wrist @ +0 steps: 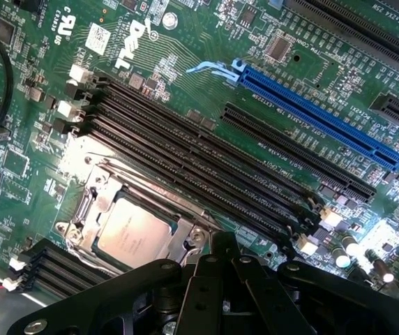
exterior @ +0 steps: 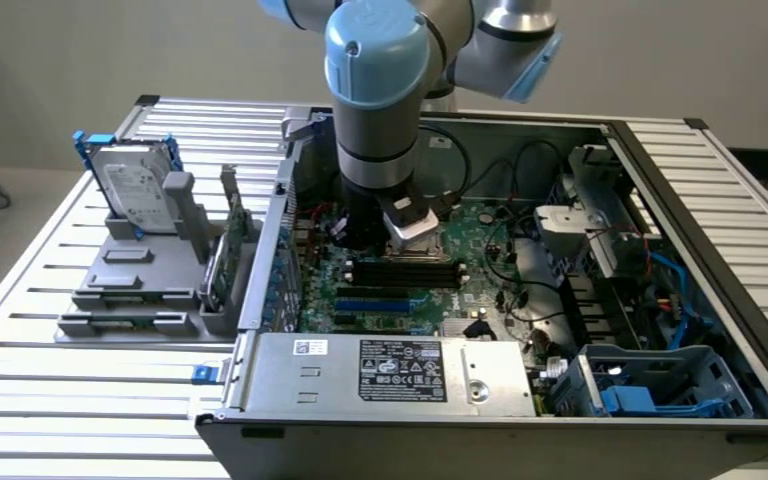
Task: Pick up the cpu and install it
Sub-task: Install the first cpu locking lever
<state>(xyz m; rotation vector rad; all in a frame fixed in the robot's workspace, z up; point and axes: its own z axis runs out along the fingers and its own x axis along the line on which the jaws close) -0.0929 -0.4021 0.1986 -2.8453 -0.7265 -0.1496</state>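
The cpu (wrist: 131,234), a small square chip with a pale silvery top, lies flat in the metal-framed socket (wrist: 91,202) on the green motherboard. My gripper (wrist: 218,246) hangs just beside the socket's frame, on the side towards the long black memory slots. Its black fingers are shut together with nothing between them. In the exterior view the arm reaches straight down into the open computer case, with the gripper (exterior: 411,238) low over the middle of the board.
Black memory slots (wrist: 199,150) and a blue expansion slot (wrist: 318,115) run beside the socket. At the exterior view's left a hard drive in a blue frame (exterior: 137,185) stands on a grey fixture (exterior: 131,290). The power supply (exterior: 384,370) and a blue drive cage (exterior: 664,385) fill the case front.
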